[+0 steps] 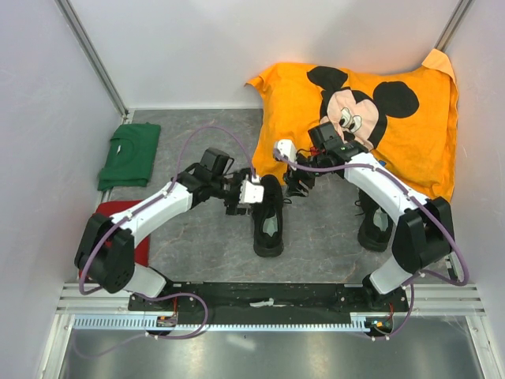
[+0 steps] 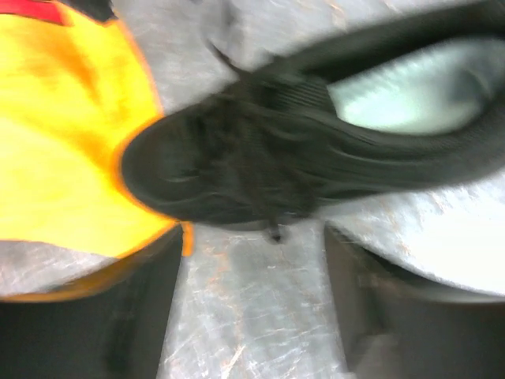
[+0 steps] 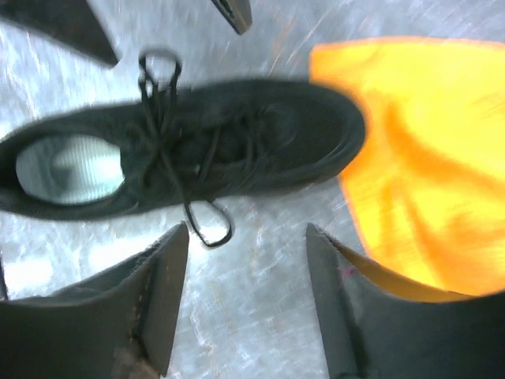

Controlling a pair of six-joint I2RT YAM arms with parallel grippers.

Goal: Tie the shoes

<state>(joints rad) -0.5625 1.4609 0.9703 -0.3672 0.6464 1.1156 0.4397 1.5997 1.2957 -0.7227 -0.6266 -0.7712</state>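
Note:
One black shoe (image 1: 268,225) lies in the middle of the grey table, toe toward the orange cloth. The other shoe (image 1: 374,227) lies to its right, partly under my right arm. My left gripper (image 1: 249,202) hovers by the middle shoe's left side. My right gripper (image 1: 297,188) hovers by that shoe's toe on the right. The left wrist view shows the blurred shoe (image 2: 260,158) beyond my left gripper (image 2: 252,245), which is open and empty. My right gripper (image 3: 246,237) is open too. Beyond it the shoe (image 3: 237,150) carries a bow with a lace loop (image 3: 210,227) on each side.
An orange Mickey Mouse cloth (image 1: 379,103) covers the back right, touching the middle shoe's toe. A folded green shirt (image 1: 130,154) lies at the back left. Something red (image 1: 118,209) sits under my left arm. White walls close in on three sides.

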